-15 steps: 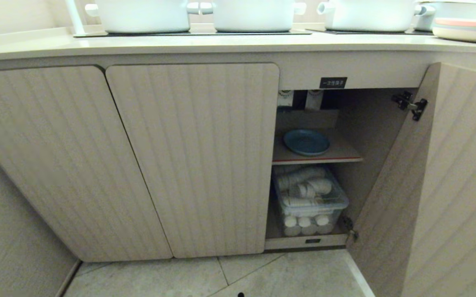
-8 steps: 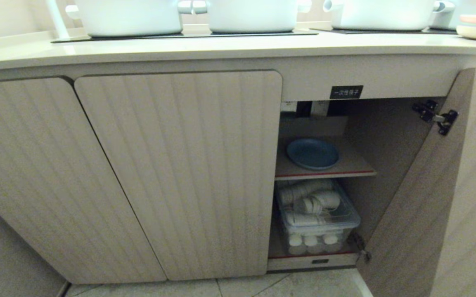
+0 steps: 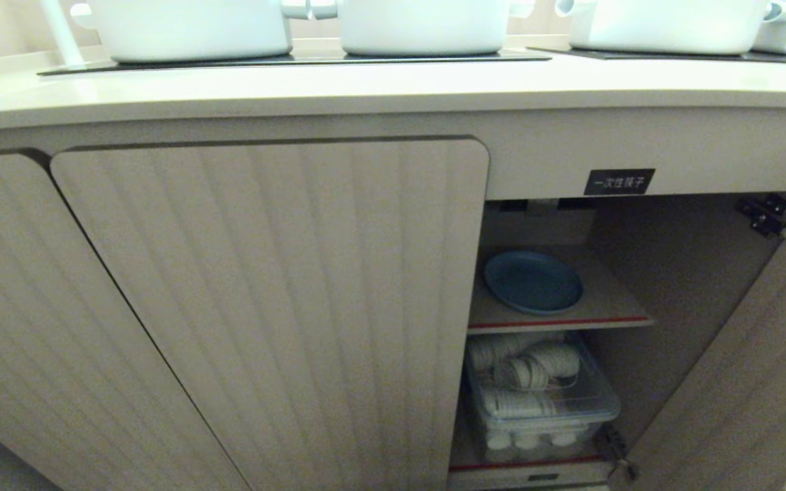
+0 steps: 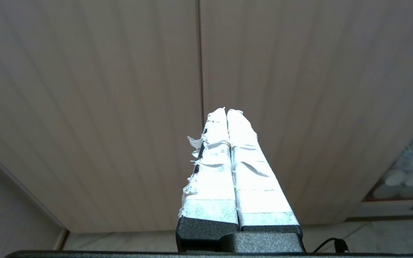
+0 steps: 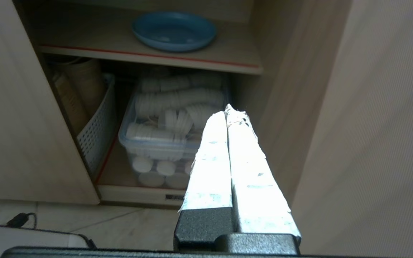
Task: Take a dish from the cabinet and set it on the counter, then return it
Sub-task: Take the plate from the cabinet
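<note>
Currently the round light-blue plate (image 3: 533,281) sits near the shelf's front edge, reachable; right gripper (image 5: 230,111) and left gripper (image 4: 226,113) both pressed together, empty.

- the pots (image 3: 191,27) on the table (image 3: 365,88) are cut off at the top of the head view; their lids do not show.
- the open door (image 3: 761,382) runs off that view's right edge.
- the label (image 3: 619,182) has white characters too small to read.
- the closed door (image 3: 277,307) hides the left part of the shelf (image 3: 611,300).
- the tub (image 5: 145,143) is partly behind the right arm's fingers (image 5: 213,154).
- neither arm appears in the head view.
</note>
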Motion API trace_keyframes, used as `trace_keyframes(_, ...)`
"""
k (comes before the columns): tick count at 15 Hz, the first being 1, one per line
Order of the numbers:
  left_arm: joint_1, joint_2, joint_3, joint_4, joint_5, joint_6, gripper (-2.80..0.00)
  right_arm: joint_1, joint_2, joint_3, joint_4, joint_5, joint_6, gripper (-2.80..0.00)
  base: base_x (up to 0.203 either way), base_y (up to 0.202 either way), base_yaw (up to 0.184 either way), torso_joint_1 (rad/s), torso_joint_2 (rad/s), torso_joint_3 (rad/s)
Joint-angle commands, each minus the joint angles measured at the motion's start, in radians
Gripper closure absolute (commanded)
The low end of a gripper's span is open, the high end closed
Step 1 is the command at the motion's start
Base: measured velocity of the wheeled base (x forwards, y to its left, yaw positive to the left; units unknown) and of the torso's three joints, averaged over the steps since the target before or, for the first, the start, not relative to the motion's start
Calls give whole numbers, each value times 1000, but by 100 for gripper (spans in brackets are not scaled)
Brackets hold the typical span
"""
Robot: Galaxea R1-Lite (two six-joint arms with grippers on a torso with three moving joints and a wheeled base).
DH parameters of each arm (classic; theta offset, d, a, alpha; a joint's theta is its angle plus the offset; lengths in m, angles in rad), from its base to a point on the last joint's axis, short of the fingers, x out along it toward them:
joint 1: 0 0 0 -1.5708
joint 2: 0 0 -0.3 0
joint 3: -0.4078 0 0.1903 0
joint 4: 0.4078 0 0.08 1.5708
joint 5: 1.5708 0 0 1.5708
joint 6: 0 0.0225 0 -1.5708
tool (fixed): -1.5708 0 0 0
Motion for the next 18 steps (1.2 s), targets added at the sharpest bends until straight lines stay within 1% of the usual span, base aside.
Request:
trace_keyframes(1,0,0,0,0,0,0,0,0,1,0,0,0,-1,0,0,0,0,0,0,0)
trace_keyframes(18,0,0,0,0,0,-2,0,0,1,0,0,0,-1,0,0,0,0,0,0,0)
